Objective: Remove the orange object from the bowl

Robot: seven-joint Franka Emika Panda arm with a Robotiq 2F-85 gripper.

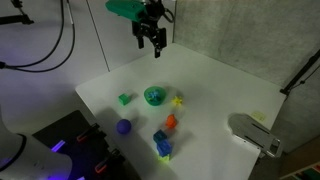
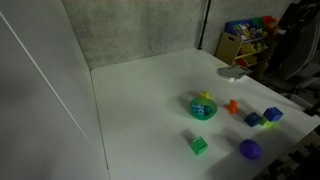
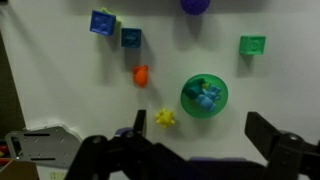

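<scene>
The orange object point(image 3: 141, 75) lies on the white worktop point(image 1: 220, 95), just outside the teal bowl point(image 3: 186, 100) and not touching it. The gripper point(image 1: 152, 42) hangs high above, jaws spread and empty.

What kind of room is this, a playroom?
Probably a robot lab, not a playroom: a gripper hangs over a white table with toy blocks, cables dangle behind, and a shelf of colorful bins stands beyond the table.
</scene>
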